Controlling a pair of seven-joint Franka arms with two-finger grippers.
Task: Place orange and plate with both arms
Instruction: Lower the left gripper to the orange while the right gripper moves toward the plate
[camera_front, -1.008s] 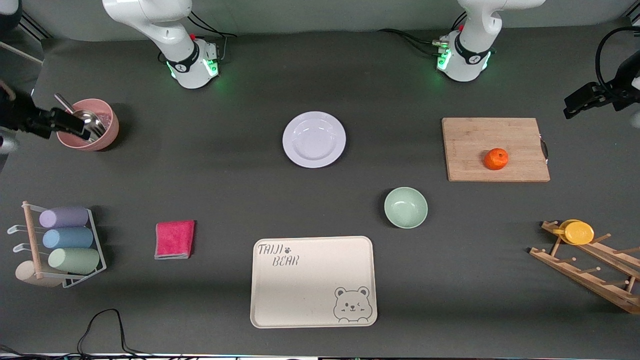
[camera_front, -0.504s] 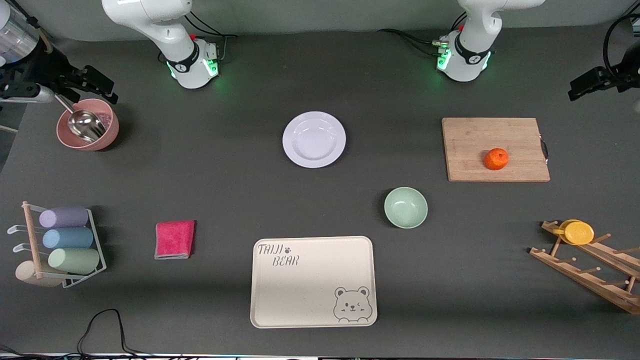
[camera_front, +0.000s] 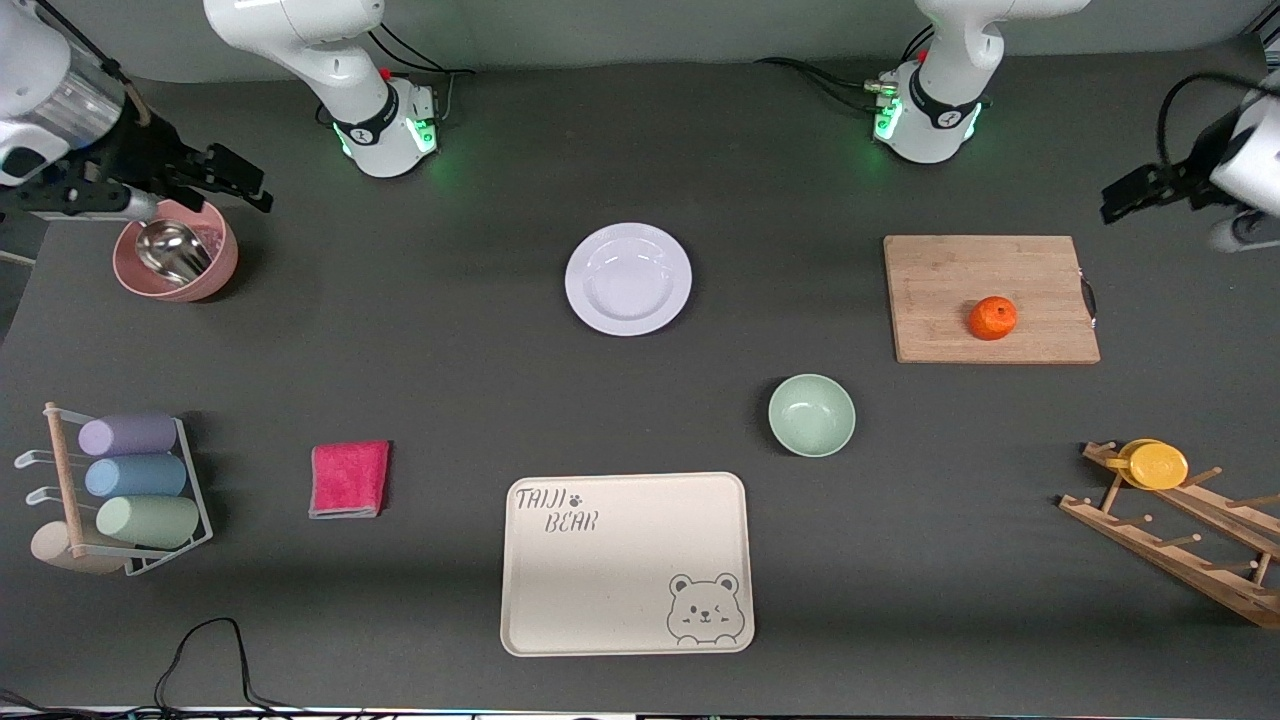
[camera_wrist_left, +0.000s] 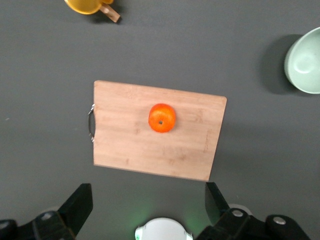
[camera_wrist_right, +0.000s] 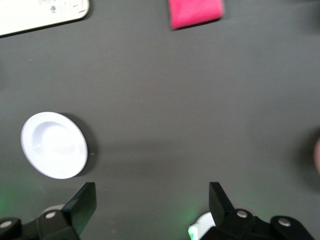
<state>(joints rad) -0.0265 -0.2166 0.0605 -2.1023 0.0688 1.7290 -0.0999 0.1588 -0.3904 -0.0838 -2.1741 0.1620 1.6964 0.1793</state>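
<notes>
nothing is held yet, so the step in hand looks like the approach: each arm has to come down on its own object. a good way for the left gripper (camera_wrist_left: 148, 212) is to centre over the orange (camera_front: 992, 318), which sits on the board (camera_front: 940, 270) toward the left arm's end of the table, and descend straight so the round fruit lands between the fingers instead of being nudged into a roll. a gentle squeeze should do; the skin looks soft.

the plate (camera_front: 628, 278) is the harder grasp. it lies flat on the table (camera_front: 450, 330) near the middle, farther from the front camera than the bowl (camera_front: 811, 415) and the tray (camera_front: 530, 640). the right gripper (camera_wrist_right: 150, 210) would probably need to take the rim from the edge, one finger over and one under, since a shallow plate offers nothing else to pinch. the tray, bare and nearest the camera, seems the likely place to set things down, though that is a guess.

as for pose, both arms are raised and swung outward. the left gripper hangs over the table top toward its own end, beside the board, fingers spread wide and empty, its wrist camera looking down on the orange. the right gripper hangs over the pink bowl (camera_front: 205, 275) with the scoop (camera_front: 165, 250) at its end of the table, well apart from the plate, its fingers likewise spread and empty.
</notes>
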